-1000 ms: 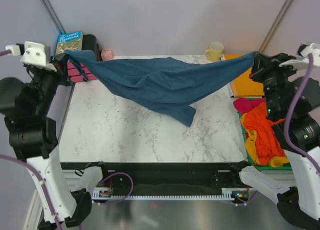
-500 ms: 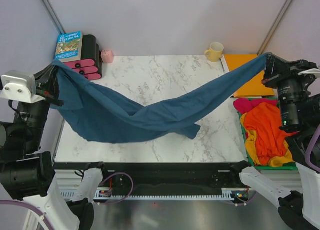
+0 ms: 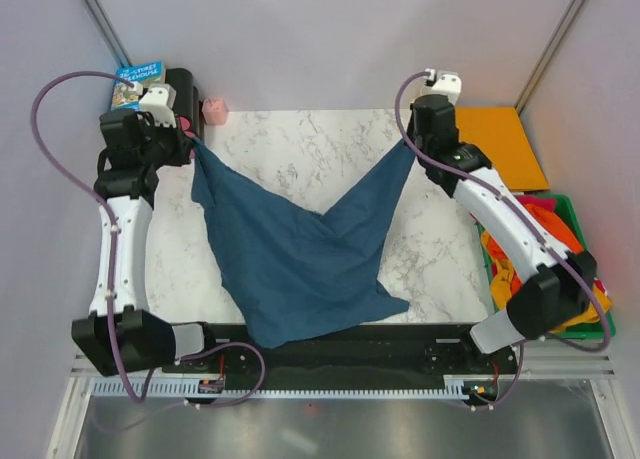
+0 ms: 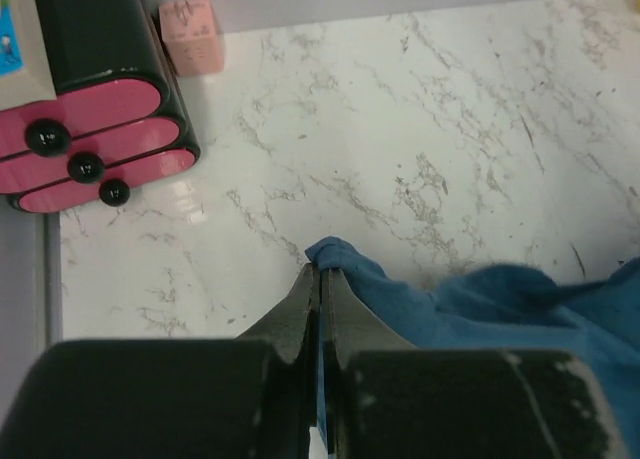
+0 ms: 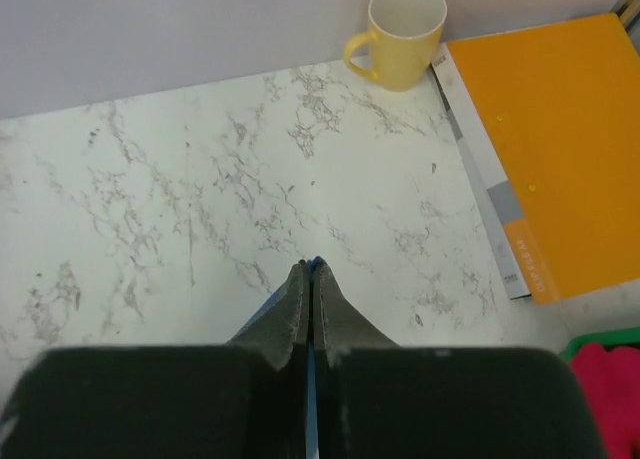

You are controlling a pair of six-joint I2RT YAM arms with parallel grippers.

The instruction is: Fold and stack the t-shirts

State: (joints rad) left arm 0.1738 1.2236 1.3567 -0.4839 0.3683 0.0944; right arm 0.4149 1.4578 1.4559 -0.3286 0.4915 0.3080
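Marble table: beneath both claws. Teal-blue t-shirt: slung between the claws, draping onto the table, long axis left-right, tail pointing nearward; stretched so, probably, to lay flat for folding. Left gripper: pinching one corner. Right gripper: pinching the other.

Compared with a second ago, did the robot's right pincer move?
Yes. The right pincer, shut on the blue t-shirt, moved left in the top view, from above the orange folder's edge to the marble table left of it.
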